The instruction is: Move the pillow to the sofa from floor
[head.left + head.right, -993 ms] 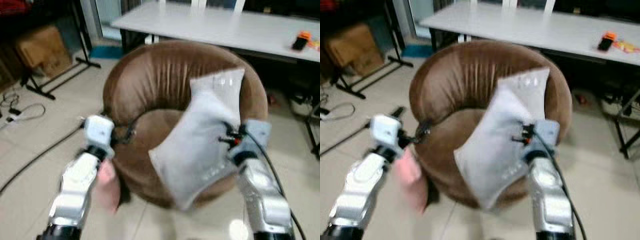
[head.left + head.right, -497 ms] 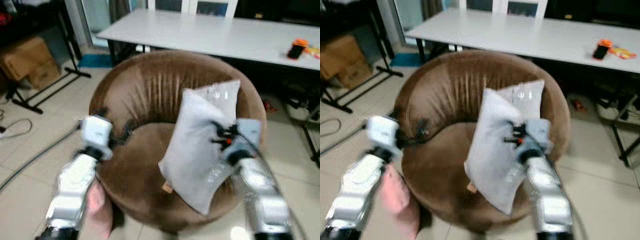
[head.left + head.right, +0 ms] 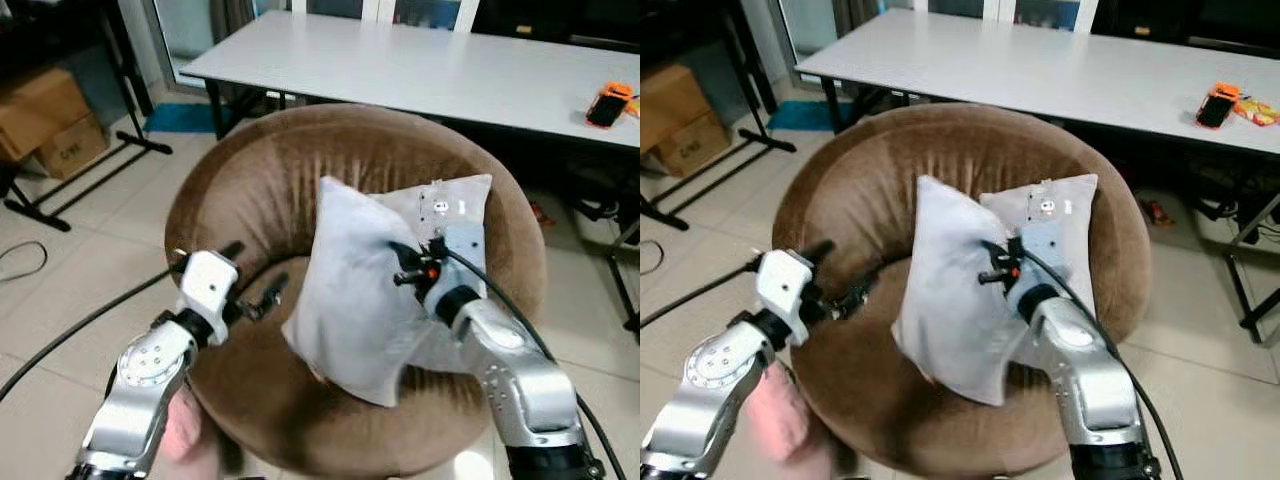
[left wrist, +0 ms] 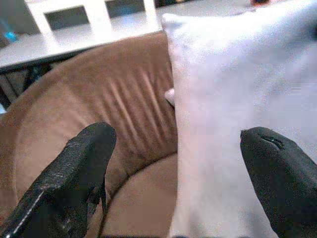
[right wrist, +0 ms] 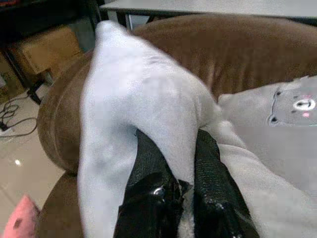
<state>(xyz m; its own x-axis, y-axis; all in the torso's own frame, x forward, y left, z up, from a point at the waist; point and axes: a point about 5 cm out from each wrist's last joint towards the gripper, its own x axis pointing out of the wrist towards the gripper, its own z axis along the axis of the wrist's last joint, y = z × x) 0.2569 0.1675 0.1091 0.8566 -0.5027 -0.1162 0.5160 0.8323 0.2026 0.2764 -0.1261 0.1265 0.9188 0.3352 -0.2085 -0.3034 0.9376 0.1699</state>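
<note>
While pinched in the right claw [image 5: 171, 163], pillow [image 3: 350, 285] over sofa [image 3: 270, 160], left claw [image 4: 173, 173] spread beside it.

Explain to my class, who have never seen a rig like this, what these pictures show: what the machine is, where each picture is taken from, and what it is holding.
This is a humanoid robot with two silver arms, each ending in a gripper of two long black fingers. Two pictures come from cameras in its head, looking down at its own arms. The other two come from cameras on its wrists, looking along the fingers.

Before it stands a round brown sofa chair. The right gripper pinches a fold of a grey pillow and holds it over the seat. A second grey pillow, with a small bear print, leans against the backrest. The left gripper is open beside the held pillow, one finger in front of the chair back.

Behind the chair is a white table with an orange object on it. Something pink lies on the tiled floor.
</note>
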